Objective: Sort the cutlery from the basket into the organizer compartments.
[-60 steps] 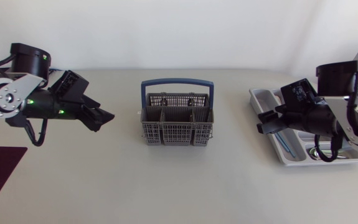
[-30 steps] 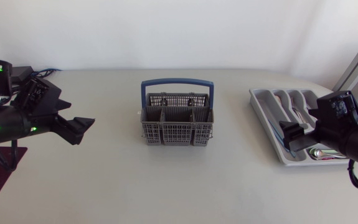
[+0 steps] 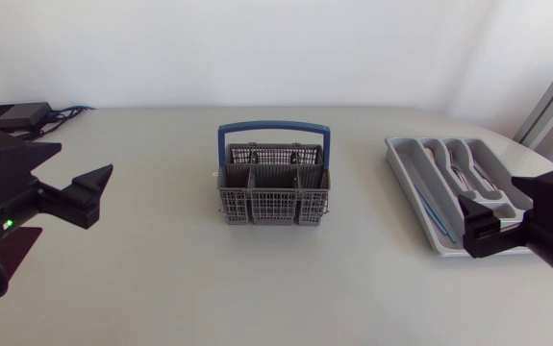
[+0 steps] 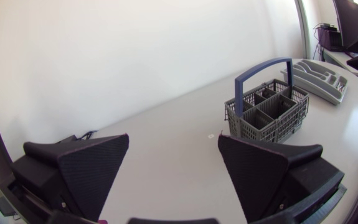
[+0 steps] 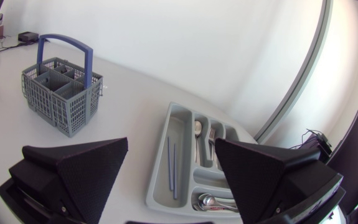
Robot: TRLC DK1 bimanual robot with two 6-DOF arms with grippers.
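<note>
Well, the pale, matte bench (image 3: 161, 288) carries a few things. At its centre stands the basket (image 3: 274, 192), a grey plastic lattice box with a blue hoop handle spanning 9 to 3 o'clock. As far as I can tell its cells are empty. At 3 o'clock from it lies the organizer (image 3: 392, 146), a smooth grey moulded tray whose long compartments run roughly 11 to 5.

The left gripper (image 4: 174, 140) is out at 9 o'clock from the basket, its wedges spread wide with nothing between them. The right gripper (image 5: 171, 143) is likewise spread and bare, at about 4 o'clock, just off the organizer's near end, so it is the nearer arm to the tray. Inside the tray lie thin blue sticks (image 5: 171, 168) lengthwise, shiny metal spoons (image 5: 207, 200) and a fork (image 5: 211, 140). The sorting looks finished to me.
</note>
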